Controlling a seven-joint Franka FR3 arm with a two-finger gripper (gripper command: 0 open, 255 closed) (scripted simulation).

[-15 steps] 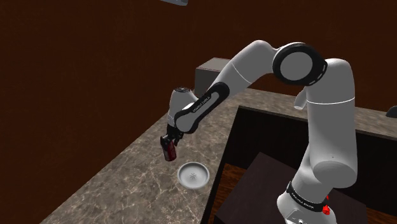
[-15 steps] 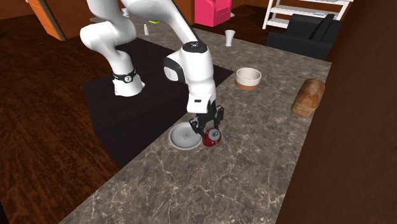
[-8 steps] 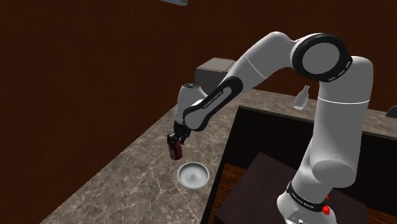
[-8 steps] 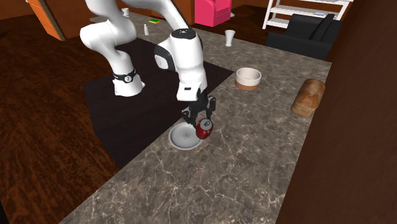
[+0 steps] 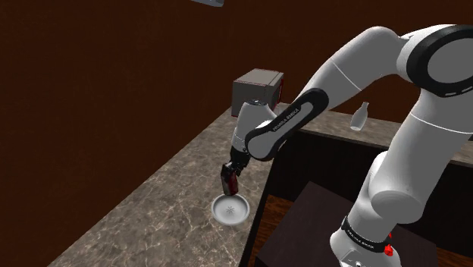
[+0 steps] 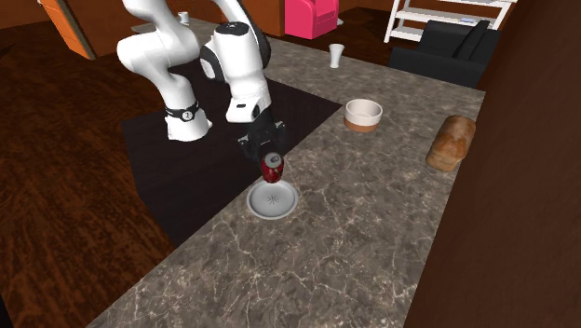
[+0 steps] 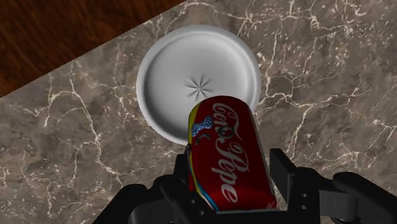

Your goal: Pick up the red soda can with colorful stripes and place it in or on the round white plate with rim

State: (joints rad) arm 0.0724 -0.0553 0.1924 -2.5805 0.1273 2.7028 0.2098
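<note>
Marbled worktop [image 5: 151, 220], carrying step: red soda can [image 7: 229, 153] pinched between the jaws, hanging clear above the near rim of the round white plate [image 7: 159, 70]; next move, likely: centre, lower, part the jaws.

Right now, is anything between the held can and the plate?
Nothing visible. The gripper clasps the red can in the air above the white plate, whose dish is bare; the bowl and bread stand far off.
</note>
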